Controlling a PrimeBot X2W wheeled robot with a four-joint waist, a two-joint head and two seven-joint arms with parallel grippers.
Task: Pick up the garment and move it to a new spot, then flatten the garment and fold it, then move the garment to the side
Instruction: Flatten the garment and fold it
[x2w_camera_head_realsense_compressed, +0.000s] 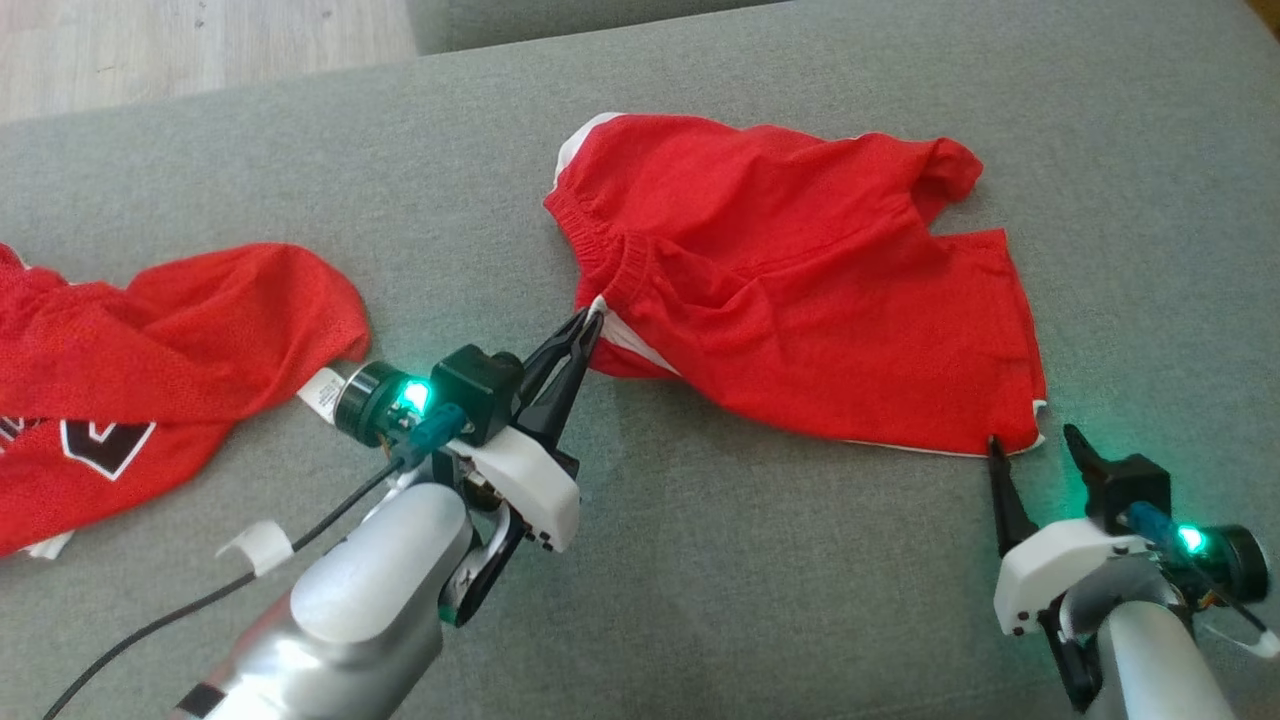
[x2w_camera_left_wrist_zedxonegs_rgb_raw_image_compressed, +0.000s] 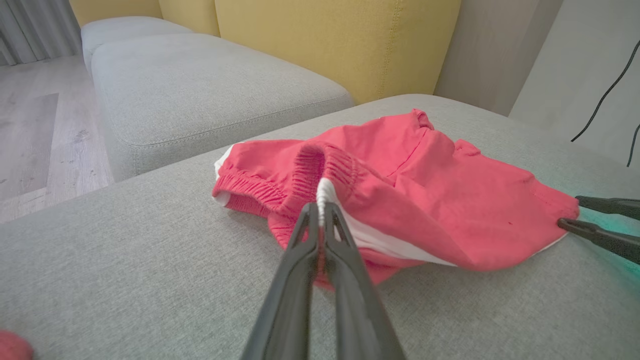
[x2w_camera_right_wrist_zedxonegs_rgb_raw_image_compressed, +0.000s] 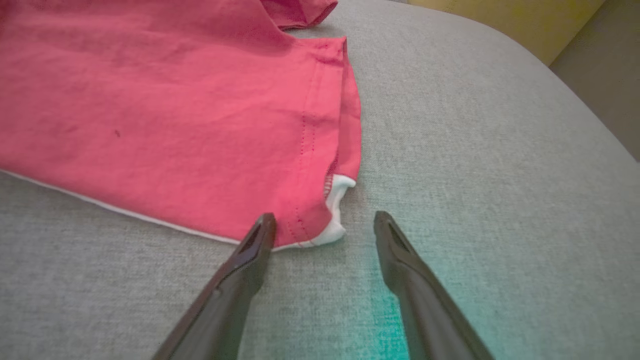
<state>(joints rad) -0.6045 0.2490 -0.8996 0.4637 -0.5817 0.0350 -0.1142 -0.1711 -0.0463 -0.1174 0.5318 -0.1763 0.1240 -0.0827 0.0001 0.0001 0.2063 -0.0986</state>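
Garment: red shorts (x2w_camera_head_realsense_compressed: 800, 290) of a smooth, plain cloth, with a gathered elastic waistband (x2w_camera_head_realsense_compressed: 610, 250), a white stripe (x2w_camera_left_wrist_zedxonegs_rgb_raw_image_compressed: 380, 240) down one side and white edging along the hem.
Lie of the garment: spread but wrinkled on the grey cushion (x2w_camera_head_realsense_compressed: 700, 560), waistband towards the robot's left and leg openings towards its right. The far leg is bunched up and the near leg lies fairly flat.
Left hand: the left hand (x2w_camera_head_realsense_compressed: 590, 325) has its two dark fingers pressed together on the near end of the waistband, where the white stripe begins. In the left wrist view the cloth is pinched between the tips and drawn up into a small ridge.
Right hand: the right hand (x2w_camera_head_realsense_compressed: 1032, 437) is spread wide and holds nothing. The white hem corner (x2w_camera_right_wrist_zedxonegs_rgb_raw_image_compressed: 337, 210) of the near leg lies between its fingertips. One tip is at the very edge of the hem; whether it touches cannot be told.
Other cloth: a second red garment (x2w_camera_head_realsense_compressed: 150, 370) lies crumpled on the same cushion at the robot's left, well apart from the shorts.
Writing: black-and-white lettering on the second garment is cut off by folds and cannot be read. A small white tag (x2w_camera_head_realsense_compressed: 322, 392) at its edge carries print too small to read.
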